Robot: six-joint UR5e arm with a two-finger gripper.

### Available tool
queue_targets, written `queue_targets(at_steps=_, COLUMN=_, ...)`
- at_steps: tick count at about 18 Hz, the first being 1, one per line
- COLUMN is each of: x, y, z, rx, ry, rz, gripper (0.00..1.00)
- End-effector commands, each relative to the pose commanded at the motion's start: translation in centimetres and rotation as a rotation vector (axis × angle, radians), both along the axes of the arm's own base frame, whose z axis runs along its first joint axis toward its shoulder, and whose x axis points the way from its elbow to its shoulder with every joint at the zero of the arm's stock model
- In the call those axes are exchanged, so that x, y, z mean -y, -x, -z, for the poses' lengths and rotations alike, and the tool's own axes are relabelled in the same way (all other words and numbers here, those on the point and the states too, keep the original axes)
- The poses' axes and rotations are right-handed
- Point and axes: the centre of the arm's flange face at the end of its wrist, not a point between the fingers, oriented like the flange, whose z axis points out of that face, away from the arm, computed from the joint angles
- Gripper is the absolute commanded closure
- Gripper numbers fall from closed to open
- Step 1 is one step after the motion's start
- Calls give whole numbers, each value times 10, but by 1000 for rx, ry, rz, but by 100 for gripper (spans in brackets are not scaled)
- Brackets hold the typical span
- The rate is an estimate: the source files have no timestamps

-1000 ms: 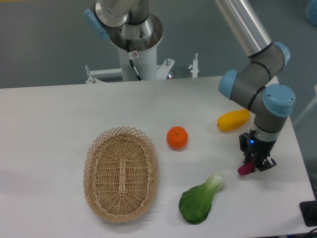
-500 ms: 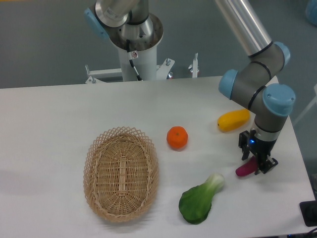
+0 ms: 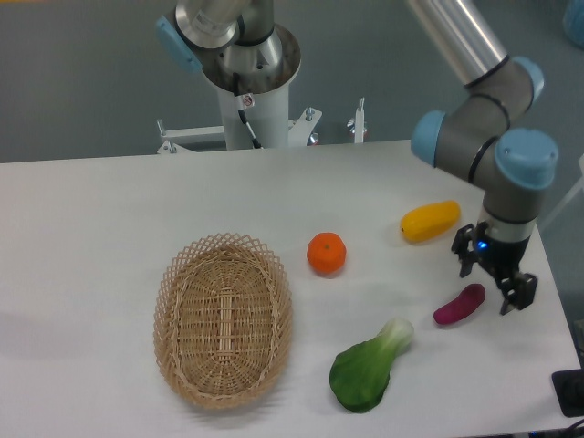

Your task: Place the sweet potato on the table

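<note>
Over at the right end of the table (image 3: 109, 228), the gripper (image 3: 498, 286) hung with its two fingers spread wide, nothing between them, just up and to the right of the sweet potato (image 3: 459, 305) and apart from it. The sweet potato lay flat on the white surface, its long axis running diagonally, upper end toward the right and the gripper, lower end toward the left and the bok choy (image 3: 367, 367). A yellow vegetable (image 3: 430, 221) sat behind it, an orange (image 3: 326, 253) further left, and a wicker basket (image 3: 224, 318) beyond that.
</note>
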Motion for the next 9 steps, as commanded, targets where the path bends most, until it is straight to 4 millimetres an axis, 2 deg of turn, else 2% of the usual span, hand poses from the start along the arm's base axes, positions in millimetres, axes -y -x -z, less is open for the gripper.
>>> queue_targets(at_steps=2, x=7, y=-1, z=-31, rx=-31, ry=-5, rz=-23, gripper=0)
queue_targets(at_steps=5, x=37, y=-2, z=-66, rx=-45, ry=10, rz=-47, gripper=0)
queue_targets(at_steps=6, x=50, y=0, z=-69, rx=-39, ry=14, rz=-51, gripper=0)
queue_targets(at_steps=9, x=70, y=5, z=-74, rx=-36, ry=58, rz=36, gripper=0)
